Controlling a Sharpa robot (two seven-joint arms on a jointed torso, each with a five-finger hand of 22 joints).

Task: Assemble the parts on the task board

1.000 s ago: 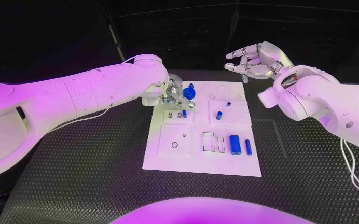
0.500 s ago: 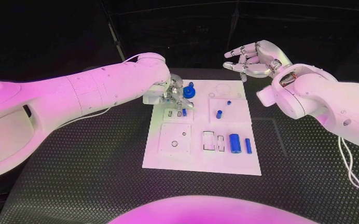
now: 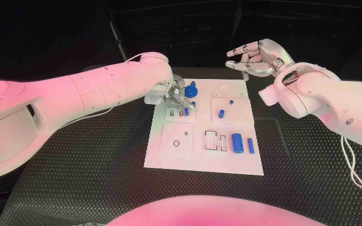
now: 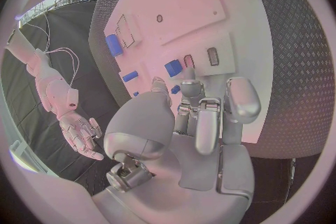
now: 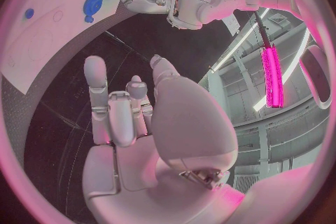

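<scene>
Left hand (image 3: 175,96) is seen at the task board's (image 3: 203,164) far-left corner — grip can't be told. Right hand (image 3: 254,58) is raised beyond the far edge — fingers apart, empty.

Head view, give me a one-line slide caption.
Left hand works at the task board's far left corner beside a blue part; right hand hovers open beyond it.

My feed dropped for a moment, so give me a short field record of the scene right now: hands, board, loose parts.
left hand: low over the far left corner of the task board, fingers curled beside a blue round part; cannot tell whether it holds anything
right hand: raised beyond the board's far right corner, fingers apart, holding nothing
loose parts: large blue cylinder and thinner blue bar lying near the right edge; small blue peg mid-board
</scene>
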